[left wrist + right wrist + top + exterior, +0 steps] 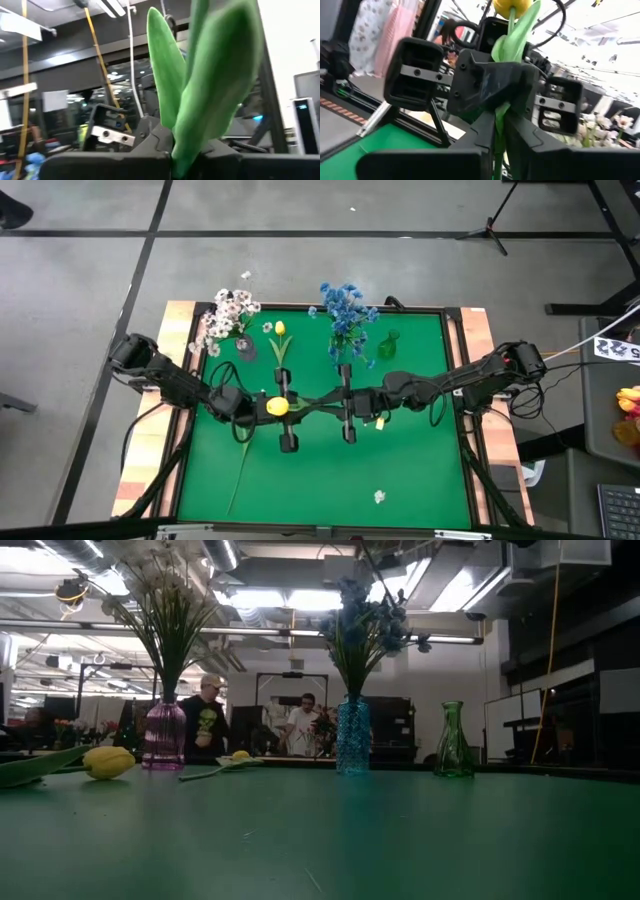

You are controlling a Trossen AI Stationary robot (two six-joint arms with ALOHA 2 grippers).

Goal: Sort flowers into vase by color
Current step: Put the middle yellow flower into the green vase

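Mid-counter (400, 470), you see both tools clenched on one yellow tulip (277, 407): left tool (283, 406) near bud, right tool (345, 402) on stem. Likely handover, for reorienting before vase; green vase (388, 346) stands empty.

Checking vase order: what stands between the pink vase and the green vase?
In the low view, the blue vase stands between the pink vase and green vase, with a yellow tulip lying nearer the pink one.
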